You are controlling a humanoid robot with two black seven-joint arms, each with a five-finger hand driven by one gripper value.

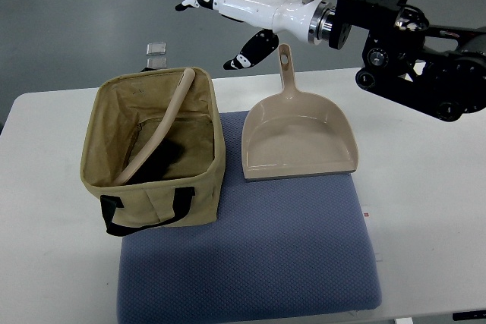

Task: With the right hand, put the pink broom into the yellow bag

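Note:
The yellow bag [197,187] stands open on the left of the blue mat [288,256]. The pink broom's handle [156,138] leans inside the bag, its top end resting on the bag's far rim; its brush end is hidden in the bag's dark bottom. My right hand [228,17] is raised above the table's far edge, up and to the right of the bag, fingers spread and holding nothing. The left arm is out of view.
A pink dustpan [300,138] lies on the mat right of the bag, its handle pointing away toward my right hand. A small clear object [156,52] sits on the floor beyond the table. The white table [425,210] extends right.

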